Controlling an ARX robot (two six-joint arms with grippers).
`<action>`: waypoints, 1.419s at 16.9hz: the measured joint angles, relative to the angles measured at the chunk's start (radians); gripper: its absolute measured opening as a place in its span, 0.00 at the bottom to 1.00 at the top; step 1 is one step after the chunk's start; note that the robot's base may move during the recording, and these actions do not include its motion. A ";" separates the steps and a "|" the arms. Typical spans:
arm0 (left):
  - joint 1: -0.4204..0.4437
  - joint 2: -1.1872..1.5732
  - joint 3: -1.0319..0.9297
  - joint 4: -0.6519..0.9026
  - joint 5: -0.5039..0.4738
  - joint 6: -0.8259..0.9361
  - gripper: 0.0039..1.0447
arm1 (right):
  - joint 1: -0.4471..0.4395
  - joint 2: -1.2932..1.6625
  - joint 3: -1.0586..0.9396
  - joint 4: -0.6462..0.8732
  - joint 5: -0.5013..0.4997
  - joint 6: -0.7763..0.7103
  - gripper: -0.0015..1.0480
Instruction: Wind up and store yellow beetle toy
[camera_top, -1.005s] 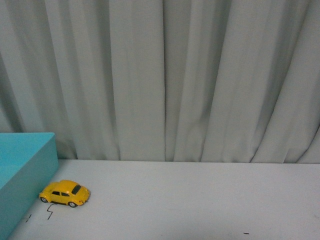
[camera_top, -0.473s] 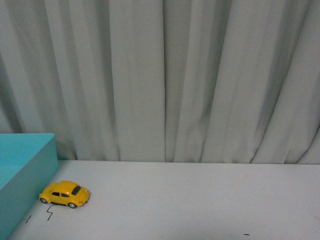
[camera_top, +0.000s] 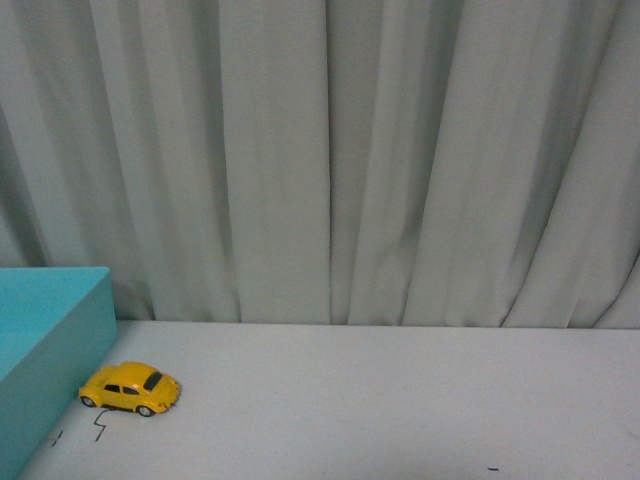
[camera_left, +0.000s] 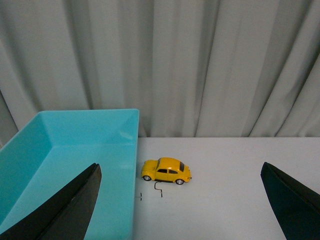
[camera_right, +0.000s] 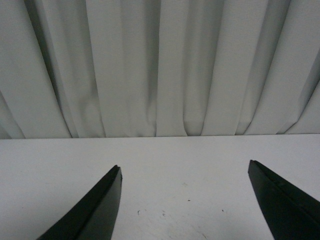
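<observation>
The left claw and right claw both gape wide. Ahead of the left claw, the yellow toy car sits just beside the blue bin. Light, hard, rolls easily, I'd say; pinch its sides.

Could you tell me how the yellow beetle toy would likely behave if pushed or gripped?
The yellow beetle toy stands on small wheels on the flat table, so a push along its length would probably roll it. Its rounded, smooth shell may slip in a pinch. It looks small and rigid, so likely light.
</observation>
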 joint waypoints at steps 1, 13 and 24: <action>0.000 0.000 0.000 0.000 0.000 0.000 0.94 | 0.000 0.000 0.000 0.000 0.000 0.000 0.84; -0.114 0.132 0.090 -0.216 -0.259 -0.133 0.94 | 0.000 0.000 0.000 0.000 0.000 0.000 0.94; 0.106 0.921 0.394 0.349 -0.076 0.105 0.94 | 0.000 0.001 0.000 -0.001 -0.001 0.000 0.94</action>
